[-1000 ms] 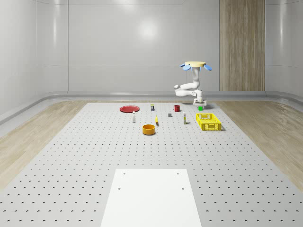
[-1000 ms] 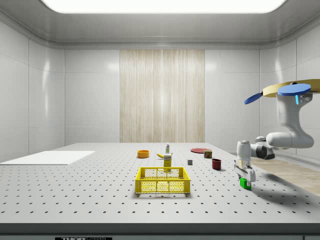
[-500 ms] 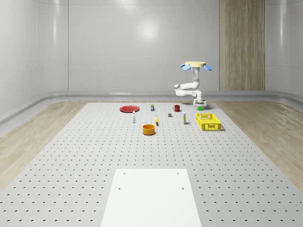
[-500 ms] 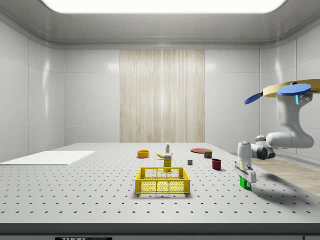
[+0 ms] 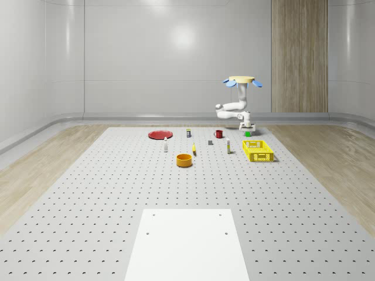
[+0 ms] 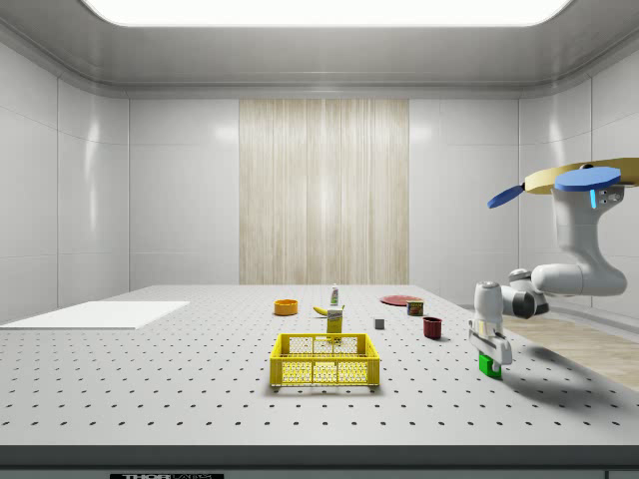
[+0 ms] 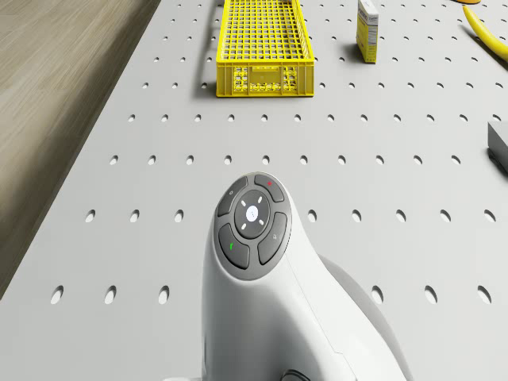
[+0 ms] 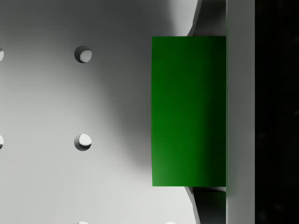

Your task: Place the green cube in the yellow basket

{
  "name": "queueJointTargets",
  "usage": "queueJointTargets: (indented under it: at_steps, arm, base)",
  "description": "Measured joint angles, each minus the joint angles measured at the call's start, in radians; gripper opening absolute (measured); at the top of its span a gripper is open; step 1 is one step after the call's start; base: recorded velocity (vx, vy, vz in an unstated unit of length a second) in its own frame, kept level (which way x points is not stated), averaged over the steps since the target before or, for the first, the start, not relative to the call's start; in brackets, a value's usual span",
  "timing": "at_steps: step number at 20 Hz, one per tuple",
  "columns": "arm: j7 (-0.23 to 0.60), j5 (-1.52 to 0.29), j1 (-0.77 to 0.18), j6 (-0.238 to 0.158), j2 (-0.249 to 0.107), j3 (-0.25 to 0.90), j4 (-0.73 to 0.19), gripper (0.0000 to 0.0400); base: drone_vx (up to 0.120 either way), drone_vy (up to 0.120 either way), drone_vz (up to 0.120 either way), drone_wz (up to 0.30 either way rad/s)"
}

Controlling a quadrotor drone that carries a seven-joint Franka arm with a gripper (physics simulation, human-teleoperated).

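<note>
The green cube [image 6: 489,366] hangs between the fingers of my gripper [image 6: 489,356], barely above the perforated table [image 5: 117,193], to the side view's right of the yellow basket [image 6: 325,360]. In the wrist view the green cube [image 8: 189,112] is close up, with dark finger edges at two opposite sides. The gripper [image 5: 247,129] is shut on the cube [image 5: 248,133], just behind the basket [image 5: 258,150]. The drone [image 5: 241,80] hovers above the table's far right part, its arm bent downward. In the drone view the arm's wrist link [image 7: 254,230] points towards the basket [image 7: 264,40].
A red mug [image 5: 218,134], grey block [image 5: 210,142], small box [image 5: 228,147], banana [image 5: 194,150], orange bowl [image 5: 184,160], bottle [image 5: 166,145], can [image 5: 188,133] and red plate [image 5: 159,134] stand to the whole-scene view's left of the basket. A white sheet [image 5: 187,243] lies near the front.
In the side view the gripper and the green cube have risen very slightly. The drone has kept its place.
</note>
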Motion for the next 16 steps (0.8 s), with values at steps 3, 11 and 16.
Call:
queueJointTargets:
  at_steps: [3, 11, 16]
  arm:
    - [0.006, 0.040, -0.003, -0.010, -0.002, 0.038, -0.008, 0.0255]
    - [-0.004, 0.132, -0.014, -0.023, -0.015, 0.127, -0.021, 0.0250]
    - [0.003, 0.154, -0.020, -0.014, -0.029, 0.146, -0.022, 0.0250]
  base:
    - [0.053, 0.000, 0.107, 0.000]
    - [0.120, 0.000, 0.120, 0.000]
    - [0.120, 0.000, 0.104, 0.000]
